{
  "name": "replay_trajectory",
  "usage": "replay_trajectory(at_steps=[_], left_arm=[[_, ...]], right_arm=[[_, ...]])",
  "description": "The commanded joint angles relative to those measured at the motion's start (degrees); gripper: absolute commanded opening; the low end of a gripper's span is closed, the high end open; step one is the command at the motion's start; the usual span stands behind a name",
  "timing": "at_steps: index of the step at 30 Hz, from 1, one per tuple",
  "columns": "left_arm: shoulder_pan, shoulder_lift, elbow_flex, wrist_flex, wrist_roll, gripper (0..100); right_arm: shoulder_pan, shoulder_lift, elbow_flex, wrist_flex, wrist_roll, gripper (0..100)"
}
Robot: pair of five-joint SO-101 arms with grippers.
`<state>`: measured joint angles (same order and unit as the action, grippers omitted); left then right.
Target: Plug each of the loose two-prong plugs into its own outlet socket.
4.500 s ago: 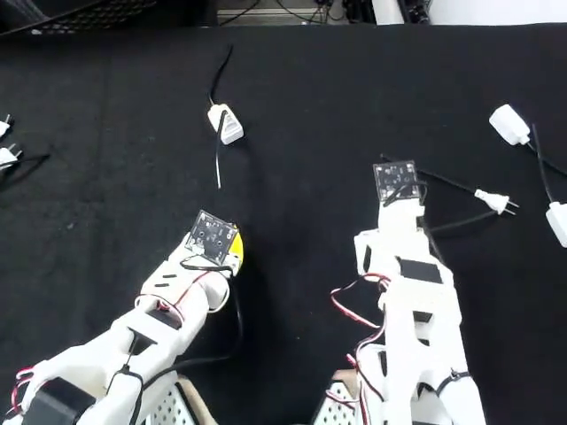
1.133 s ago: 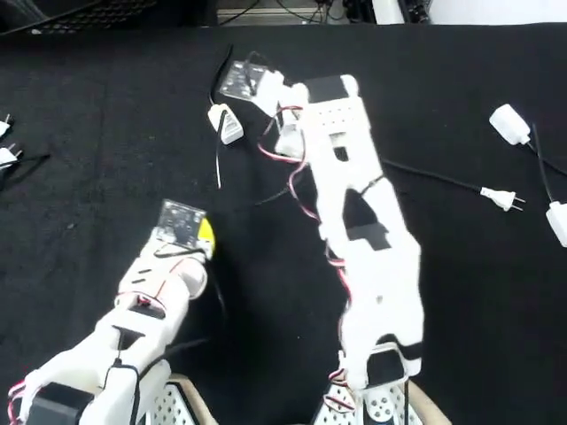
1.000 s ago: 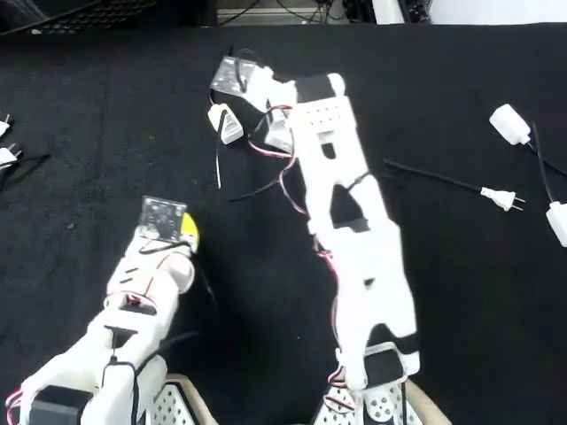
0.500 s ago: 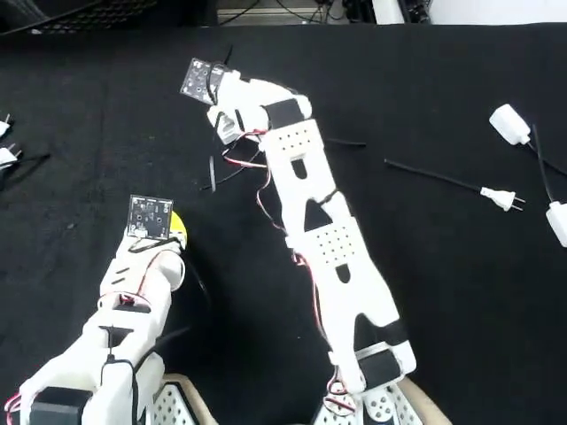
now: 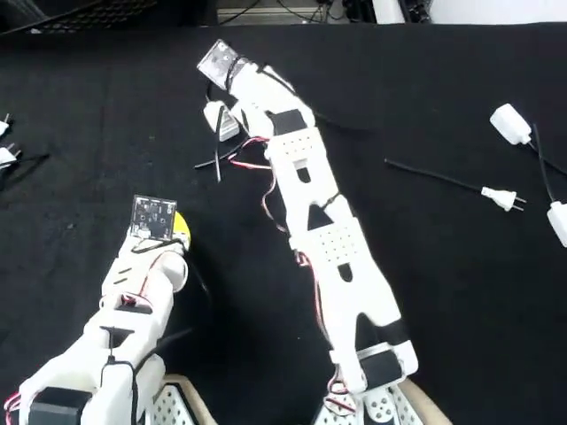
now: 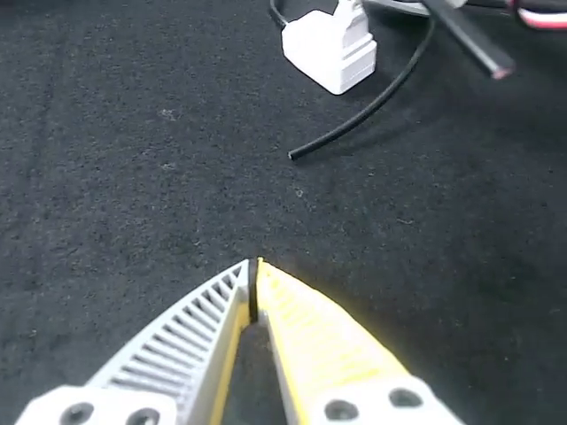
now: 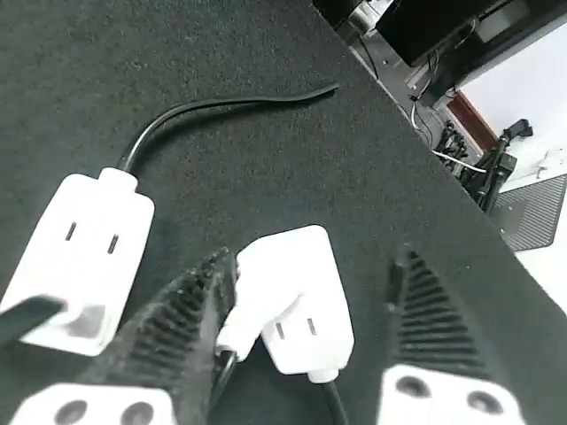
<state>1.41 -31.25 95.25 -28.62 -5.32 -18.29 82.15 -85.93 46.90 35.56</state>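
Observation:
Two white outlet sockets lie side by side at the far left-centre of the black table. One socket (image 7: pixel 292 305) lies between the fingers of my right gripper (image 7: pixel 310 259), which is open and straddles it. The other socket (image 7: pixel 84 243) lies just outside one finger, its black cord curving away. In the high view the right arm (image 5: pixel 301 186) stretches diagonally to these sockets (image 5: pixel 220 119). My left gripper (image 6: pixel 255 270) is shut and empty, low over bare cloth, short of a socket (image 6: pixel 332 49). A loose two-prong plug (image 5: pixel 500 201) lies far right.
Two more white sockets (image 5: pixel 509 124) (image 5: pixel 558 221) sit at the right edge. Small white plugs (image 5: pixel 7 157) lie at the left edge. A loose black cord end (image 6: pixel 294 155) lies ahead of the left gripper. Red and white wires hang off the right arm.
The right arm swung from the table's middle across to the far-left sockets, and its gripper rose slightly and opened around one. One of these sockets is new there; the other shifted slightly. The left arm drifted left.

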Motion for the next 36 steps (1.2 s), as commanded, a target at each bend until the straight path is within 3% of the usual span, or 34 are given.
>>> replay_trajectory(at_steps=[1, 7, 17, 27, 32, 36], left_arm=[[0.92, -1.23, 1.10, -0.18, -0.35, 3], [0.92, -1.23, 1.10, -0.18, -0.35, 3], [1.01, -1.23, 1.10, -0.18, -0.35, 3], [1.01, -1.23, 1.10, -0.09, -0.35, 3], [1.01, -1.23, 1.10, 0.00, -0.35, 3], [1.01, -1.23, 1.10, 0.09, -0.35, 3]], right_arm=[[0.70, -1.19, -6.73, -0.70, -0.70, 28.9], [0.35, -3.56, -9.98, 5.80, -0.35, 30.1], [7.12, -12.09, -9.89, 18.37, -0.62, 29.8], [25.93, -19.82, -9.71, 25.67, -0.88, 29.7], [36.04, -20.70, -9.63, 26.29, -4.92, 29.7], [42.20, -20.09, -8.04, 26.90, -1.85, 29.7]])
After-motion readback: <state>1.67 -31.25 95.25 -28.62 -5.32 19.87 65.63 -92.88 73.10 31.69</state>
